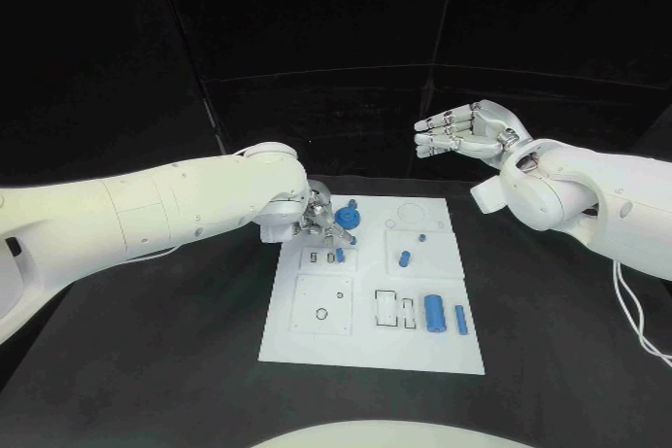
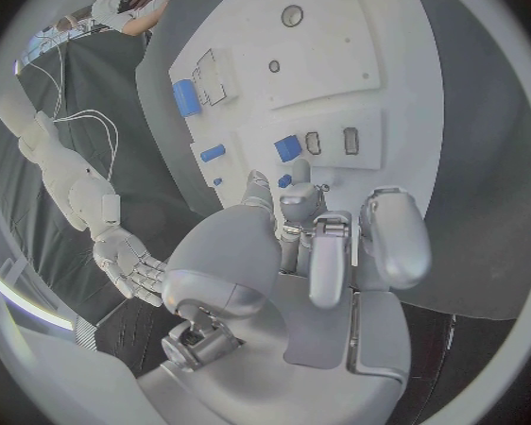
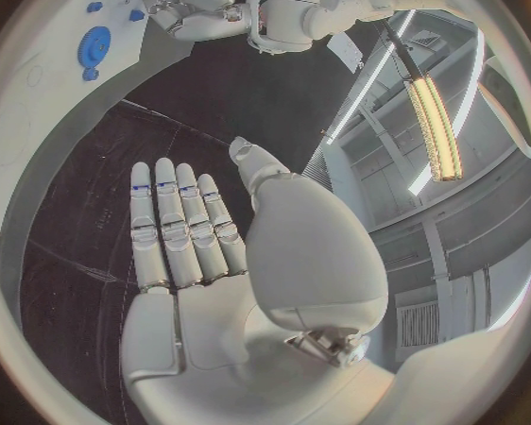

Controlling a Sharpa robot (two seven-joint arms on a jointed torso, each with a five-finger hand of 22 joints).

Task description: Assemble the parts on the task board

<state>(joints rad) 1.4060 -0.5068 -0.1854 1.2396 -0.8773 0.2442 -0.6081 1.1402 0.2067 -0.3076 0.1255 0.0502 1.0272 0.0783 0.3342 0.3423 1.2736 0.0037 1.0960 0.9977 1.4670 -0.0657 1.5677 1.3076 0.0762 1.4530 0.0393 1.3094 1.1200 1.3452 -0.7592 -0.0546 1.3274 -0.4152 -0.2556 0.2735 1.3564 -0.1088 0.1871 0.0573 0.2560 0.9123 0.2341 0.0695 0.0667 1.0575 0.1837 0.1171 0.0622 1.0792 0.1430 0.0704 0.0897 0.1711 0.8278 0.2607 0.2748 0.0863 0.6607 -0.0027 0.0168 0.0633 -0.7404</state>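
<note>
The white task board (image 1: 367,343) lies mid-table. My left hand (image 1: 319,224) hovers low over its far left corner, fingers curled down. In the left wrist view a small blue part (image 2: 285,180) sits between the thumb tip and a fingertip of that left hand (image 2: 325,246), which seems to pinch it. A round blue part (image 1: 349,216) stands just beside the fingers. Other blue parts lie on the board: a small block (image 1: 341,256), two small pieces (image 1: 403,258), a cylinder (image 1: 436,315) and a bar (image 1: 461,319). My right hand (image 1: 462,132) is raised beyond the board, fingers extended, holding nothing.
The board has two empty round holes (image 1: 325,312) on its near left panel. Black table (image 1: 168,351) surrounds the board on all sides. The right wrist view shows my right hand (image 3: 207,255) flat, with the round blue part (image 3: 94,45) far off.
</note>
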